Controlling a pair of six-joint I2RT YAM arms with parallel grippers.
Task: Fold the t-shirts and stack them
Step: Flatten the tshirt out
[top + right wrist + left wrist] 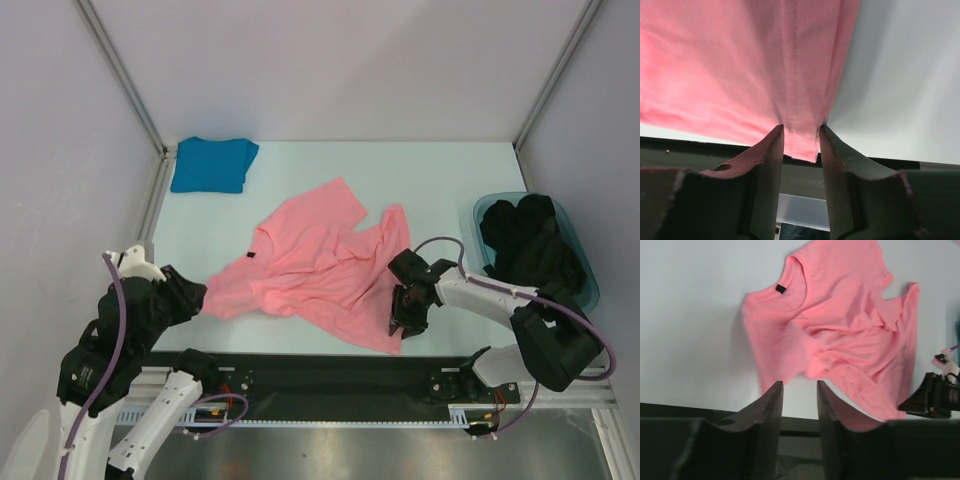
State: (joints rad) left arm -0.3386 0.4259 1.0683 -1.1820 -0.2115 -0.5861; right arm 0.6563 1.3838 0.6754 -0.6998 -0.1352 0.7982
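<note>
A salmon pink t-shirt (320, 265) lies crumpled and partly spread in the middle of the table. A teal-blue t-shirt (212, 165) sits folded at the back left corner. My left gripper (200, 297) is open at the pink shirt's near left corner. Nothing lies between its jaws (799, 384), and the pink shirt (850, 335) spreads just beyond them. My right gripper (405, 320) is at the shirt's near right corner. Its jaws (801, 127) stand apart on either side of a hemmed corner of the pink shirt (715, 60).
A translucent teal tub (592, 285) at the right holds dark clothes (530, 245). White walls and metal posts close in the pale table (420, 180). A black rail (330, 375) runs along the near edge between the arm bases.
</note>
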